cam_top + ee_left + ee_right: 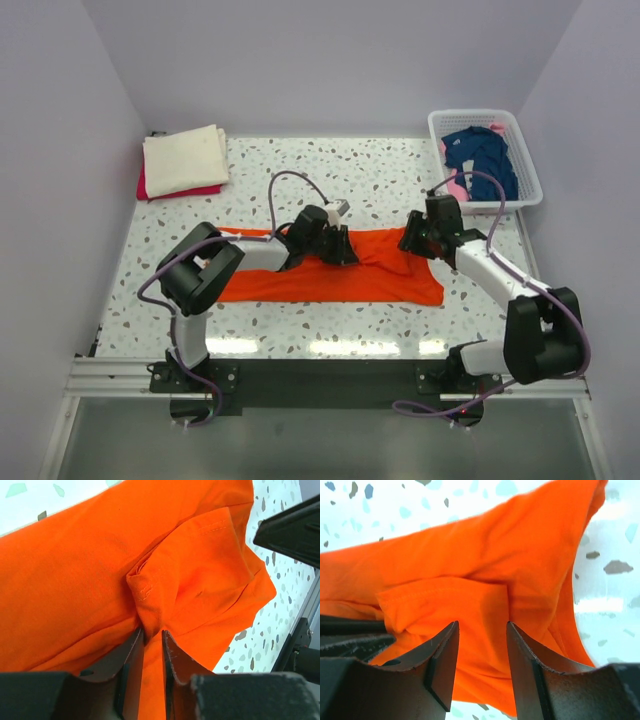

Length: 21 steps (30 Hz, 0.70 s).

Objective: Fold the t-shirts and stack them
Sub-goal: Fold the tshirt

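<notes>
Opening my left claw over the orange t-shirt (pixel 300 283) | my right claw (pixel 482 626) stands apart-jawed over its right end, gripping nothing | shirt lies spread across mid tabletop (pixel 390 180).

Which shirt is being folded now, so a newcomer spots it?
Start at the speckled table. Across its middle lies the orange t-shirt, spread in a wide strip. It alone is bright orange; the cream shirt sits folded at the far left corner, the navy shirt in the white basket.
</notes>
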Motion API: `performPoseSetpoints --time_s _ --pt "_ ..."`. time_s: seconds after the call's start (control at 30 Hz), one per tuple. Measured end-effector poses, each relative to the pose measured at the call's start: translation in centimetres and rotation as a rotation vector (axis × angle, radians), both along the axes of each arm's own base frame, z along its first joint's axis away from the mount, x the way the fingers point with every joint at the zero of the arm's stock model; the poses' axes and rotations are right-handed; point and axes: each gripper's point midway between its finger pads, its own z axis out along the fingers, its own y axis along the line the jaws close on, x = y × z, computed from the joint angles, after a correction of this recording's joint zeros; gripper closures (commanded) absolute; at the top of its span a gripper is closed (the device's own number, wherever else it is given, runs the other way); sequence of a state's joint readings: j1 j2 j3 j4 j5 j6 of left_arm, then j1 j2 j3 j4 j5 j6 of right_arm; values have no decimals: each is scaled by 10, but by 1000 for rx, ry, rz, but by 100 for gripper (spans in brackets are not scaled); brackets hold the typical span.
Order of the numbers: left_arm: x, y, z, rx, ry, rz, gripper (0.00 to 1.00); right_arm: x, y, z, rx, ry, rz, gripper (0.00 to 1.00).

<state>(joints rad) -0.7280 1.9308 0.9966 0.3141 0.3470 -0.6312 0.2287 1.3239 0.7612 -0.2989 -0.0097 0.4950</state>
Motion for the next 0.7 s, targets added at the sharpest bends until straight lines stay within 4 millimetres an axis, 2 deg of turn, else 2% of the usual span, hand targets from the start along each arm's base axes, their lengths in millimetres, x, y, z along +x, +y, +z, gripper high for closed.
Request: performPoseSetpoints --time_s 0.2,0.4,0.6,0.7 --pt "3 0 7 -8 -24 6 62 21 1 -7 -23 24 -9 54" --pt "9 -3 14 -8 -44 6 55 23 -2 -24 -54 72 -21 54" --pt "30 -19 39 -44 -109 8 55 24 -3 -28 -61 80 -24 55" --pt "38 -26 41 -48 -120 8 55 23 -3 -30 -62 88 -23 57"
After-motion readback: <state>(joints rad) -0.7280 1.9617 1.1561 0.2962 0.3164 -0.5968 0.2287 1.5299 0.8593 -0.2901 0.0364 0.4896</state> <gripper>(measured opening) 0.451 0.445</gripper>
